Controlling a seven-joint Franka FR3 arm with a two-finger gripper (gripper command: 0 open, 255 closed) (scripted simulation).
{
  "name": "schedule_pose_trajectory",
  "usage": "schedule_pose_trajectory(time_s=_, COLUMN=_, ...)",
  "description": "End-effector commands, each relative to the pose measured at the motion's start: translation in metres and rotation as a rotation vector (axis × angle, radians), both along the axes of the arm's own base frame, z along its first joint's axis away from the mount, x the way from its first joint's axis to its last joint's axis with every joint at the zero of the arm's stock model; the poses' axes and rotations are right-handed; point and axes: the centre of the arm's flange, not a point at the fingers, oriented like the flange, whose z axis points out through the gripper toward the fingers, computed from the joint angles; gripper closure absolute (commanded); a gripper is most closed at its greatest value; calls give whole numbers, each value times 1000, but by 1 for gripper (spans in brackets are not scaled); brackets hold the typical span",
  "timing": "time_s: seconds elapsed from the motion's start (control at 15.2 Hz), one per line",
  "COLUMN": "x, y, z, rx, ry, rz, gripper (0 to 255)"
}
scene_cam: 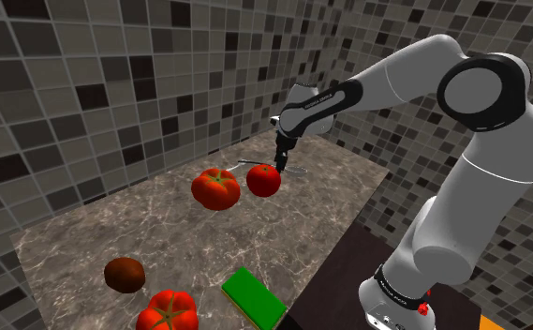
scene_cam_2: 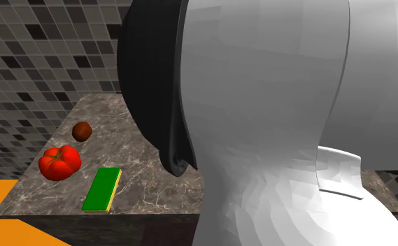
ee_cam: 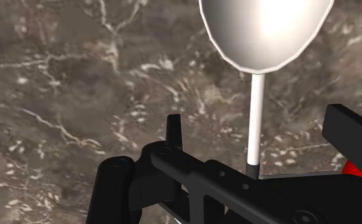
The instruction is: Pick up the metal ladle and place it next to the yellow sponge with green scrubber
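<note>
The ladle (ee_cam: 265,32) is pale and shiny, with a round bowl and a thin straight handle, and it lies on the marble counter (scene_cam: 161,234). My gripper (ee_cam: 262,137) is open just above it, with the handle running between the two fingers and touching neither. In the shoulder view the gripper (scene_cam: 283,156) points down at the ladle (scene_cam: 298,171) near the counter's far edge, behind a small red tomato (scene_cam: 264,180). The sponge (scene_cam: 253,298), green on top with a yellow side, lies flat at the counter's near edge, far from the ladle. The second exterior view also has the sponge (scene_cam_2: 103,189).
A larger tomato (scene_cam: 215,187) sits left of the small one. Near the sponge are a ribbed tomato (scene_cam: 168,311) and a brown round object (scene_cam: 124,274). Tiled walls close off the counter's far sides. In the second exterior view the arm (scene_cam_2: 274,119) blocks most of the counter.
</note>
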Motion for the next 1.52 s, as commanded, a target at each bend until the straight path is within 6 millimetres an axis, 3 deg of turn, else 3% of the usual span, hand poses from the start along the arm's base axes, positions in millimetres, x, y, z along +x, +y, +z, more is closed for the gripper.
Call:
schedule_pose_trajectory(time_s=0.0, x=0, y=0, z=-1, rx=0, ry=-1, rz=0, gripper=0)
schedule_pose_trajectory(time_s=0.33, x=0, y=0, z=-1, rx=0, ry=-1, rz=0, gripper=0)
schedule_pose_trajectory(time_s=0.4, x=0, y=0, z=-1, rx=0, ry=-1, rz=0, gripper=255)
schedule_pose_trajectory(time_s=0.99, x=0, y=0, z=-1, rx=0, ry=-1, rz=0, gripper=255)
schedule_pose_trajectory(time_s=1.45, x=0, y=0, z=36, rx=0, ry=-1, rz=0, gripper=255)
